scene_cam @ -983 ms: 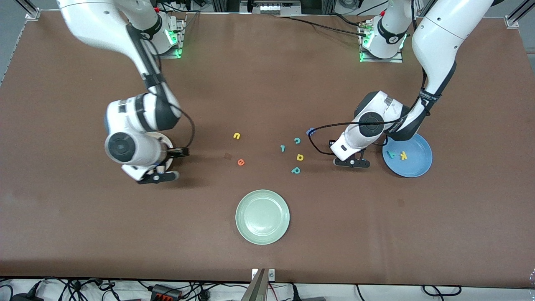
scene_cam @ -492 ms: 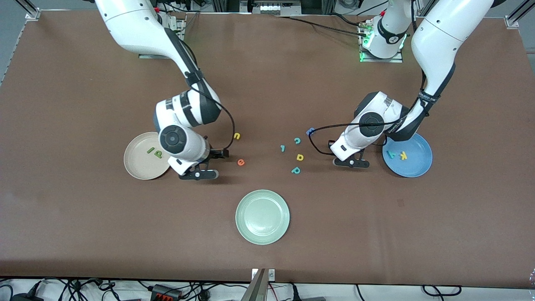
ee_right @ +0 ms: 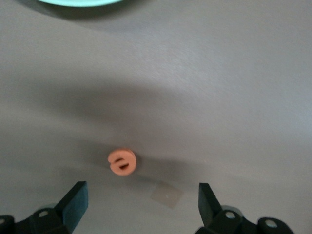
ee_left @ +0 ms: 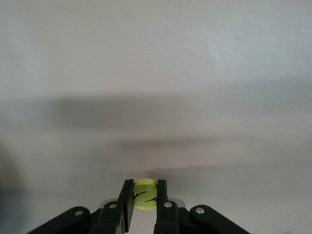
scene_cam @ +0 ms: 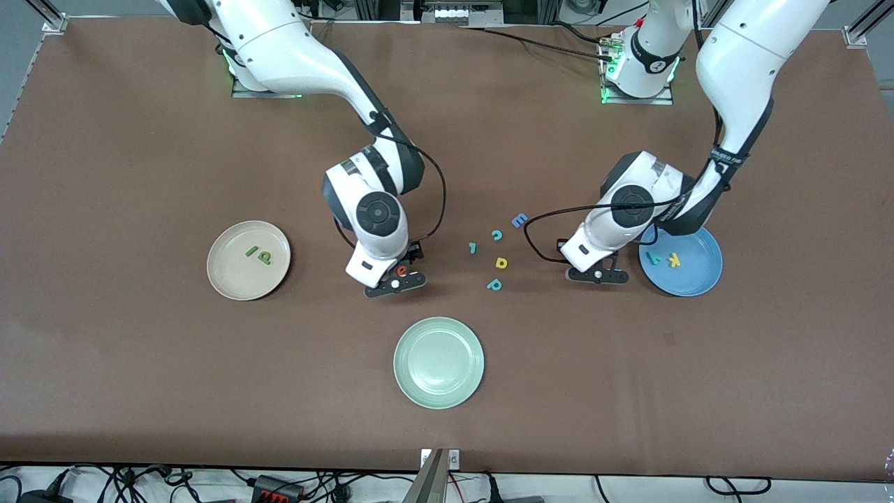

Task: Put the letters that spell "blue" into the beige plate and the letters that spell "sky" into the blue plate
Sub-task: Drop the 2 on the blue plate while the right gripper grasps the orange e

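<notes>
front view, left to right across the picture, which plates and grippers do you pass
beige plate → right gripper → pale green plate → left gripper → blue plate

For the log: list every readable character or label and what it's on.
"l", "b": green foam letters, beige plate.
"k", "y": blue plate.
"e": orange, table, under open right tool.
"s": yellow, gripped by left tool.
"E", "c", "a", "p": table.
Small teal letter beside c: unclear.
Left arm's band print: too small.
</notes>
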`<state>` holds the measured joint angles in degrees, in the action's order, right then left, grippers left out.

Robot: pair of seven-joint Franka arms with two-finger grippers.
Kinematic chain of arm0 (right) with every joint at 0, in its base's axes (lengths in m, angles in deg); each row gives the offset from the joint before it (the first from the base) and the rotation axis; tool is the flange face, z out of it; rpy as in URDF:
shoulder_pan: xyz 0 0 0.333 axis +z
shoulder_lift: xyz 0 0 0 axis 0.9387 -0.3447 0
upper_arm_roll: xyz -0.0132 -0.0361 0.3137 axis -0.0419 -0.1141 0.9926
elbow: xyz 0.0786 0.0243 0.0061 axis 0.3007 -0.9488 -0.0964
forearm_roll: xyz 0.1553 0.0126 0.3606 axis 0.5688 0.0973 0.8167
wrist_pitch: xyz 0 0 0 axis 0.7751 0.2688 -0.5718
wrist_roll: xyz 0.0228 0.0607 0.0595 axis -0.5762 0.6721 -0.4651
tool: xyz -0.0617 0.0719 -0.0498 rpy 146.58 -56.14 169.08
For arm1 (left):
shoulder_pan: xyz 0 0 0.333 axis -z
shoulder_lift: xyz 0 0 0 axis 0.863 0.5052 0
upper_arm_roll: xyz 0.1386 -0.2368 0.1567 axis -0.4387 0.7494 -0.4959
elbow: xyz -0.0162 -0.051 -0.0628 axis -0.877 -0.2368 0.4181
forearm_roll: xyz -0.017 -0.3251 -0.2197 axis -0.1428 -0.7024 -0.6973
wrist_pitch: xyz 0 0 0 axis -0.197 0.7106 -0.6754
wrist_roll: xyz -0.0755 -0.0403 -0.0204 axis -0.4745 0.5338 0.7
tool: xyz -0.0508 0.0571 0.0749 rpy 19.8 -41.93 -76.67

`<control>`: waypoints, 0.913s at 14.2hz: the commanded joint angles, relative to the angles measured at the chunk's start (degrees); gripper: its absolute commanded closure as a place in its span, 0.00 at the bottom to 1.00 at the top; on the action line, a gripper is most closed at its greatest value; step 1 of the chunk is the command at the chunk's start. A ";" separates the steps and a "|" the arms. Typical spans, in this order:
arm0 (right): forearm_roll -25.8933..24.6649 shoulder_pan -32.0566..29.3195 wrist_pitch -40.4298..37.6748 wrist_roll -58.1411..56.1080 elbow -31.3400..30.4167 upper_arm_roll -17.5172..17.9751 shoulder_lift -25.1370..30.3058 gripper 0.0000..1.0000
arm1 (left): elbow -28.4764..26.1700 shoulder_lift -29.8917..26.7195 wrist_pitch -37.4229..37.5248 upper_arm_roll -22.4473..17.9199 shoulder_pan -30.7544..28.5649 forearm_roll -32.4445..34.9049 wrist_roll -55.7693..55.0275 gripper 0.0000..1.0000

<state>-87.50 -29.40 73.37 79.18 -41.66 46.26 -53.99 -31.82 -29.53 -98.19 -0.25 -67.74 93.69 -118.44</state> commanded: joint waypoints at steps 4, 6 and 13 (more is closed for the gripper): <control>0.63 0.70 4.20 0.77 2.30 -0.21 -3.26 0.15 | 0.79 -4.46 6.23 0.47 -12.97 1.45 13.86 0.94; 0.72 0.96 4.20 1.12 2.30 -0.21 -3.53 0.20 | 0.62 -4.38 6.23 1.00 -16.95 1.45 16.50 0.94; 5.71 0.96 4.38 2.87 2.21 -0.21 -3.97 0.50 | -10.27 -8.76 6.32 1.26 -23.02 1.45 16.87 0.91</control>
<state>-84.35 -28.83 77.82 80.28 -40.87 46.28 -57.01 -37.34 -33.72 -92.11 -0.33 -88.57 93.90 -101.81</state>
